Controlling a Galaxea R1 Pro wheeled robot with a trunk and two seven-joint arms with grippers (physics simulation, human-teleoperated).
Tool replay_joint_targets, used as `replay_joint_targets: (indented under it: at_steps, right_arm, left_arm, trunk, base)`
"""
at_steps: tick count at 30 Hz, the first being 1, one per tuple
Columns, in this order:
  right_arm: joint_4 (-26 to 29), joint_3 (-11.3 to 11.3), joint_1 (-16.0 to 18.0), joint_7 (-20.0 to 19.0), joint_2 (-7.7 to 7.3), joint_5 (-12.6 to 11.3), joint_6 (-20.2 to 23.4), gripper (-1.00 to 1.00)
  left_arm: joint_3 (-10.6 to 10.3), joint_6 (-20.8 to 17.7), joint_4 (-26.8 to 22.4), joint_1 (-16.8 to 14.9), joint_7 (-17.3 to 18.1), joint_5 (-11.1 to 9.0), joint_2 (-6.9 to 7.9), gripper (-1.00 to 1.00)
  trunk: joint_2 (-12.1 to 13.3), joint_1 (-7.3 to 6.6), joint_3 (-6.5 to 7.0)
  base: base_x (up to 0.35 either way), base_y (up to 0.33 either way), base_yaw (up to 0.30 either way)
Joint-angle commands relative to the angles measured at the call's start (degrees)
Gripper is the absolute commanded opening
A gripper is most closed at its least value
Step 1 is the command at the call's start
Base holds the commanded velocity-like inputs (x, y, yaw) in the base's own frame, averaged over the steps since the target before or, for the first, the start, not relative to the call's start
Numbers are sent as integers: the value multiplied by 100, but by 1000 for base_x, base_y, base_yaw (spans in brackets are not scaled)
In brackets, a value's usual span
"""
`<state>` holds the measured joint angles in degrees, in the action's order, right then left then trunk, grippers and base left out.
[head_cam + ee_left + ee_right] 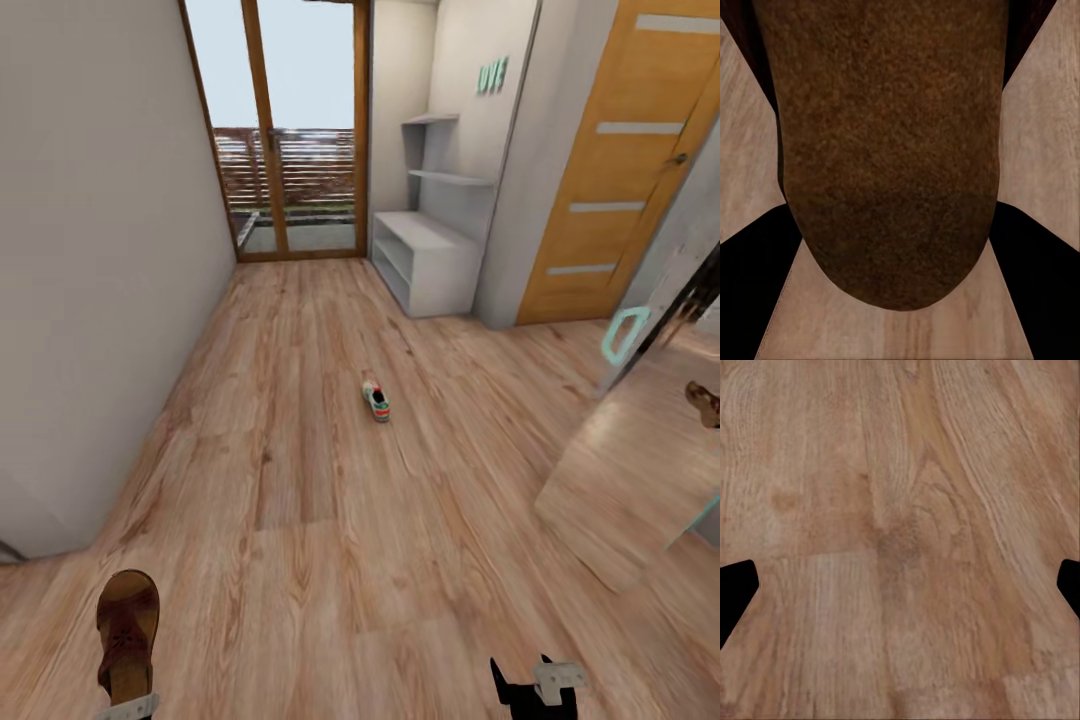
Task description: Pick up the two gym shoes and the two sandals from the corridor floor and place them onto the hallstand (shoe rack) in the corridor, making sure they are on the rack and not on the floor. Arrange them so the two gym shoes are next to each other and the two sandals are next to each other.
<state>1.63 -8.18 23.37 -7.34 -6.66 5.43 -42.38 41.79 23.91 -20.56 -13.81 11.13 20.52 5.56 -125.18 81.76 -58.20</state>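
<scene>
Left hand grips a brown sandal at near left. Right hand, near right, is spread open over bare corridor floor. One gym shoe lies mid-corridor; hallstand stands far right.

- One gym shoe lies alone on the corridor floor, mid-corridor, well ahead of the robot.
- The hallstand stands at the far right, beyond the shoe, against the right wall.
- A glazed door closes the corridor's far end, left of the hallstand.
- A sandal sits in the left gripper, near left, above the floor.
- The right gripper hangs at near right over bare floor.
</scene>
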Motion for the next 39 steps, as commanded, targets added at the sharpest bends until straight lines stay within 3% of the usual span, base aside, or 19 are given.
replay_joint_targets:
  at_steps: [1,8,39]
  right_arm:
    - [-1,-52,1,-13,-2,55,-16,100]
    - [-3,-52,2,-13,-2,55,-16,100]
    - [-5,-52,1,-5,-18,55,-15,100]
  left_arm:
    - [49,18,4,-6,47,22,-3,-100]
    - [52,18,0,-8,47,22,-3,-100]
    - [56,18,0,-8,47,22,-3,-100]
  trunk:
    - [-2,3,-5]
    - [-2,3,-5]
    - [-2,3,-5]
  base:
    - [337,0,276]
    - [337,0,171]
    - [337,0,3]
